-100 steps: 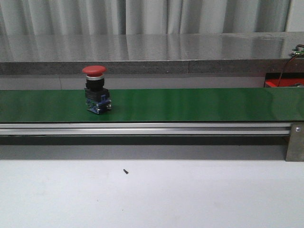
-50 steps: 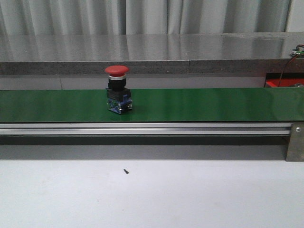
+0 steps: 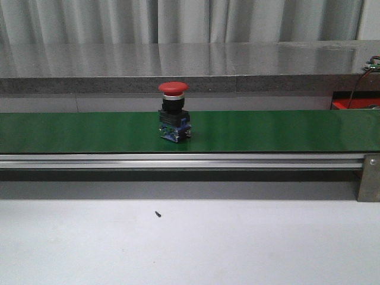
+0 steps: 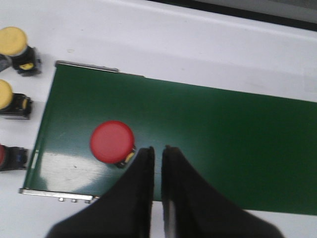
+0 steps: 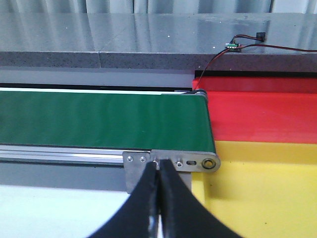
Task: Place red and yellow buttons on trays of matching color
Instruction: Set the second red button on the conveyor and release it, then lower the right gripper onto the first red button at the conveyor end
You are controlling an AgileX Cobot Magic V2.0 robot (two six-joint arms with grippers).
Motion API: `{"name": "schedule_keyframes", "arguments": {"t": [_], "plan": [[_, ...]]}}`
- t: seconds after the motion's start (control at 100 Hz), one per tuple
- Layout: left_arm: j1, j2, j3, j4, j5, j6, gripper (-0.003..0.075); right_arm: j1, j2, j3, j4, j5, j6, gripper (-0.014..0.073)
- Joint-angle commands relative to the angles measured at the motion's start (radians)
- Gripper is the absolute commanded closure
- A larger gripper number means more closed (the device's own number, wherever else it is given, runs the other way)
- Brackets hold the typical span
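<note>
Red button [image 3: 173, 112] mid-belt [image 3: 285, 132], upright

Two upright red mushroom-head push buttons stand on the long green conveyor belt [image 3: 285, 130]; the belt between them lies open.

I saw a red mushroom-head push button [image 3: 173, 118] with a black body and blue contact block standing upright on the green belt, a little left of its middle in the front view. From the left wrist camera another red-capped button [image 4: 112, 142] sat upright near the belt's end, and beside that end, off the belt, lay two yellow-capped buttons [image 4: 13, 41] [image 4: 5, 94] and a partly cropped red one [image 4: 9, 156]. At the belt's far end lay a flat red tray [image 5: 260, 115] and, nearer me, a yellow tray [image 5: 267, 191], edges touching.
</note>
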Motion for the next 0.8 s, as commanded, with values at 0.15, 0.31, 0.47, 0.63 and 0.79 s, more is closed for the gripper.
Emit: {"name": "schedule_keyframes", "arguments": {"t": [0.15,0.31,0.47,0.63,0.79], "plan": [[-0.114,-0.219,0.134,-0.026,-0.103,0.002,0.0740,0.000,-0.017,-0.019,-0.012,-0.086,-0.003,0.0661],[-0.152,-0.373,0.254,-0.031,-0.127,0.002,0.0740,0.000,-0.017,-0.019,-0.012,-0.191,-0.003,0.0661],[-0.167,-0.554,0.406,-0.035,-0.200,0.002,0.0740,0.000,0.013,-0.084,0.003,-0.152,-0.003,0.0655],[-0.167,-0.718,0.548,-0.034,-0.251,0.002,0.0740,0.000,0.170,-0.223,0.003,-0.055,-0.003,0.0651],[-0.167,-0.851,0.660,-0.049,-0.264,0.002,0.0740,0.000,0.395,-0.393,0.002,0.033,-0.003,0.0651]]}}
